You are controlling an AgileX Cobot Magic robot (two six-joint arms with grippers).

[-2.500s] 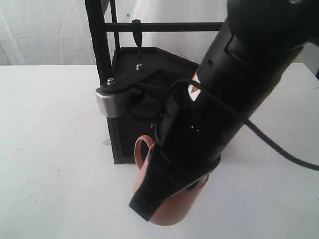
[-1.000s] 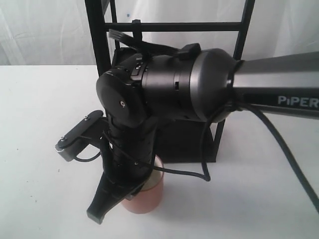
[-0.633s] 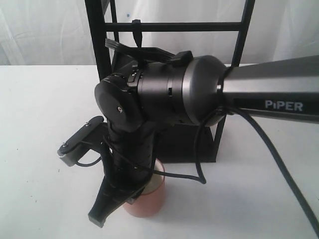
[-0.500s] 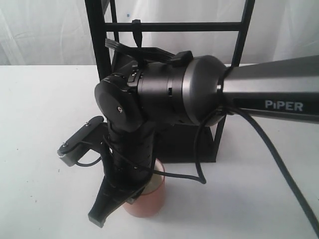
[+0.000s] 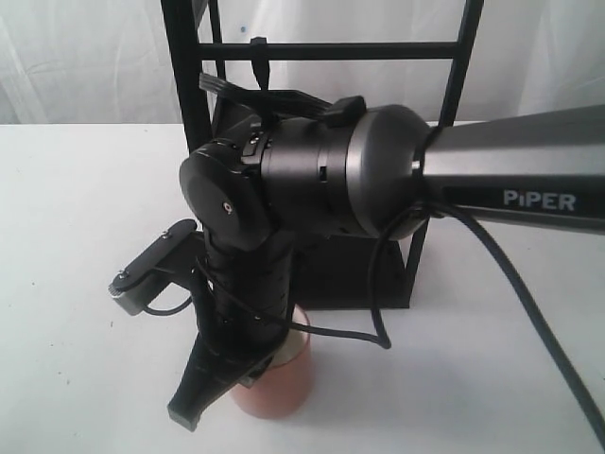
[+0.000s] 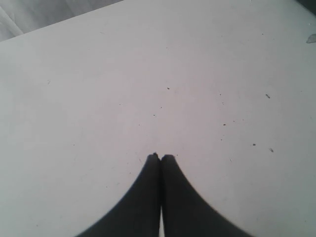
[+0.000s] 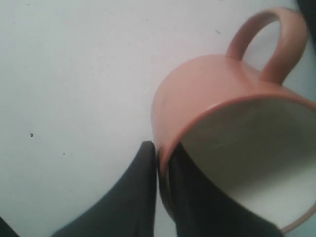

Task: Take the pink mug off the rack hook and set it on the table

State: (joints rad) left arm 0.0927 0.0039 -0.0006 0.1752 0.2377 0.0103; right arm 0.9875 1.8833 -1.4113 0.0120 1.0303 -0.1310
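Note:
The pink mug (image 5: 282, 386) stands upright low over the white table (image 5: 76, 208), in front of the black rack; I cannot tell whether its base touches. My right gripper (image 7: 160, 148) is shut on the mug (image 7: 197, 98)'s rim, one finger outside the wall and one inside the cream interior. Its loop handle (image 7: 276, 39) points away from the fingers. The rack hook (image 5: 258, 64) hangs bare from the thin bar, above my right arm (image 5: 312, 180). My left gripper (image 6: 160, 157) is shut, holding nothing, over bare table (image 6: 98, 74).
The black rack's thick post (image 5: 184, 95) and its angular shelf (image 5: 359, 274) stand just behind the mug. My right arm's cable (image 5: 529, 312) trails across the table on the right. White curtain backs the scene.
Since 2.5 s ago my right arm has swung the mug leftward from in front of the rack and turned over it. In the last half second the mug sank very slightly.

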